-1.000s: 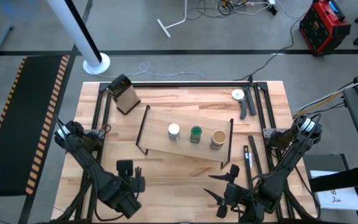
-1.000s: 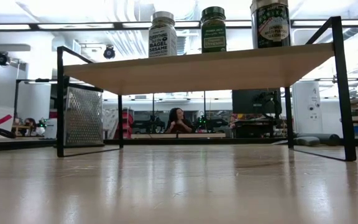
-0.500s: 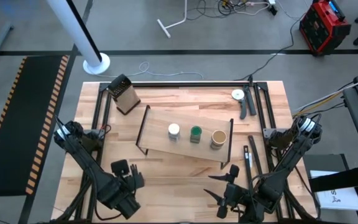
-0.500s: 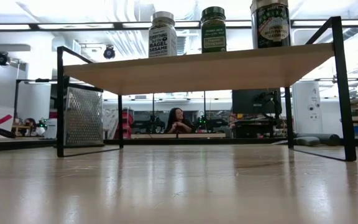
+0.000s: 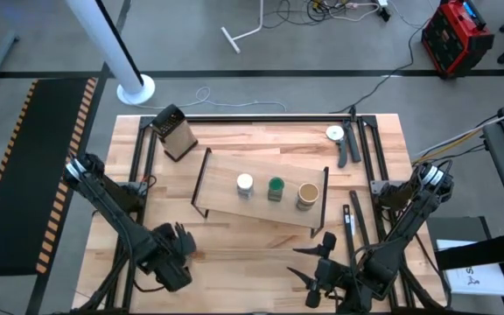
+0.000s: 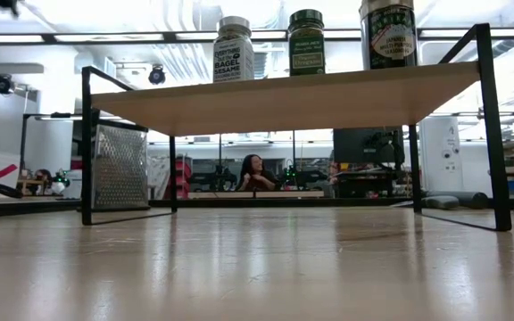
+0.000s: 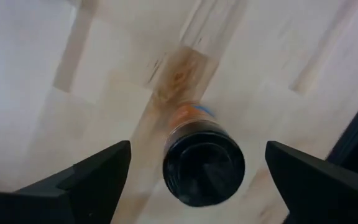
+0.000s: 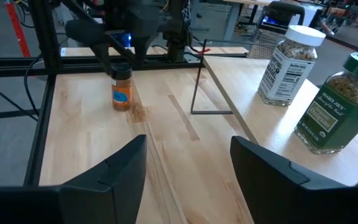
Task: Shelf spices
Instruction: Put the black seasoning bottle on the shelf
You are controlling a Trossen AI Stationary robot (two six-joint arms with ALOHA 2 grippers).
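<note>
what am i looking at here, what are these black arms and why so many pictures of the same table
It is a robot with two dark arms at a wooden table, each ending in a two-finger hand. Four cameras film one moment. One looks straight down from above. One sits at table height, looking under the shelf. One rides on each wrist.

On the shelf stand three spice jars: the white-lidded jar, the green-lidded jar and the tan-lidded jar. A grater stands at the far left of the table, and a white dial-faced tool lies at the far right.

The left hand is open above the black-lidded jar, which stands on the table near the front left, not yet gripped. The right hand waits open near the front right, holding nothing.
</note>
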